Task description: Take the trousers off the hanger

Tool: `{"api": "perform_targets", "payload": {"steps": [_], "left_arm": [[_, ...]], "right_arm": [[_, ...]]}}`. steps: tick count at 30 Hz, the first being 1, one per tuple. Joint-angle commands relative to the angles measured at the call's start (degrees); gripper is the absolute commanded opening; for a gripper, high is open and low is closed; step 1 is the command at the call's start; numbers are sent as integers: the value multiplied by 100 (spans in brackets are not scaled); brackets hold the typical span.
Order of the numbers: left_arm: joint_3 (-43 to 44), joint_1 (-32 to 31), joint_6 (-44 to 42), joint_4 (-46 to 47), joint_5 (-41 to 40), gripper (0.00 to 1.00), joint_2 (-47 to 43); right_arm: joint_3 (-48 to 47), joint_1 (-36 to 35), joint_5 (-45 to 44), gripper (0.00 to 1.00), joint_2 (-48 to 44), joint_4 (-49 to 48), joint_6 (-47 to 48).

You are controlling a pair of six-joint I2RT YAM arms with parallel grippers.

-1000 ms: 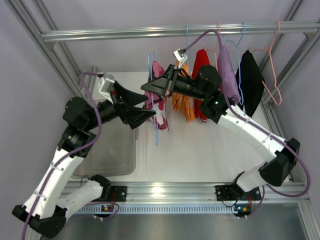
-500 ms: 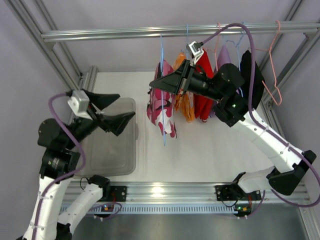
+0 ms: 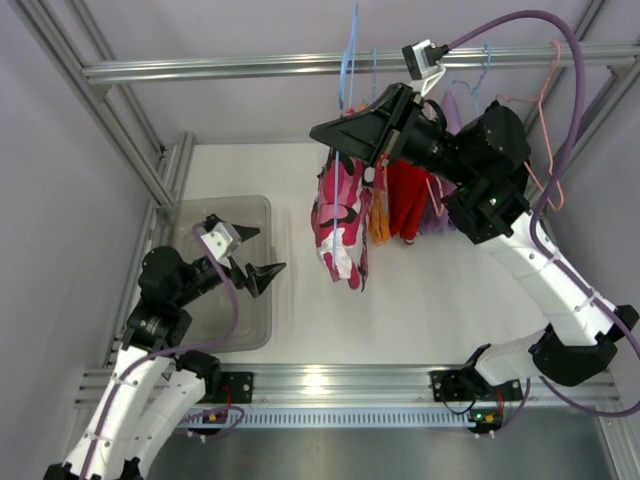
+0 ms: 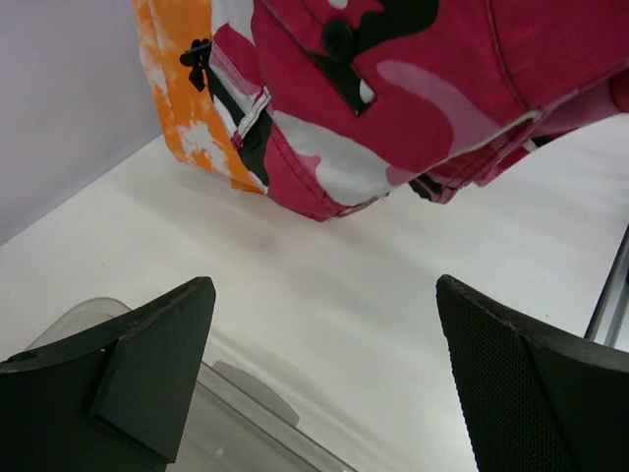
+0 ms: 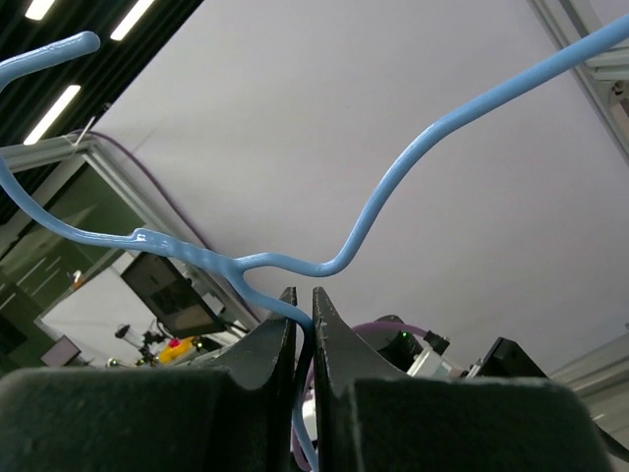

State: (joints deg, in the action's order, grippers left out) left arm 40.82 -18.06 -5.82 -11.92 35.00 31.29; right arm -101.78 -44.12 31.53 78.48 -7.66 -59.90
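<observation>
Top external: camouflage trousers [image 3: 340,215] lengthwise vertical

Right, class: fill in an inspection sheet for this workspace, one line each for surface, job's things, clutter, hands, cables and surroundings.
Surface: white table, no spills seen.
Job's things: camouflage trousers hang on the blue hanger; orange trousers hang just behind them.
Clutter: clear bin at the left; red garment and purple garment hang beside the trousers.
Hands: right hand shut on the blue hanger's neck; left hand open, empty, over the bin.
Cables: purple cable loops above the right arm; no snag seen.
Surroundings: metal rail, pale walls.
</observation>
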Motion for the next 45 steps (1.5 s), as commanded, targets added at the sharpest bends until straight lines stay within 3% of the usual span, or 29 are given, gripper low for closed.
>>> {"api": "perform_targets", "payload": {"steps": [1, 7, 11, 15, 17, 19, 31, 39, 45], "left_arm": [[207, -275, 301, 1104, 163, 99, 368], [23, -1513, -392, 1157, -467, 99, 536], [-153, -2367, -1015, 1726, -2238, 99, 816], [-259, -2937, -1324, 2483, -3181, 99, 1072], [-162, -3062, -1622, 2703, -3961, 95, 1361], [-179, -3071, -1781, 2844, -4202, 94, 1485], [-804, -3071, -2318, 2520, -3843, 97, 449], [-716, -3071, -2081, 2625, -3685, 97, 615], [-839, -3071, -2089, 2257, -2991, 99, 291]], "right_arm": [[-369, -35, -94, 0, 88, -878, 435], [-237, 26, -200, 0, 299, -886, 277], [-360, 44, -226, 0, 457, -886, 233], [-369, 35, -217, 0, 511, -877, 189], [-308, 35, -200, 0, 502, -886, 180], [-238, 44, -200, 0, 467, -886, 198], [-62, 158, -129, 0, 326, -869, 172], [-105, 149, -147, 0, 361, -869, 136], [-167, 158, -129, 0, 361, -825, 189]]}}
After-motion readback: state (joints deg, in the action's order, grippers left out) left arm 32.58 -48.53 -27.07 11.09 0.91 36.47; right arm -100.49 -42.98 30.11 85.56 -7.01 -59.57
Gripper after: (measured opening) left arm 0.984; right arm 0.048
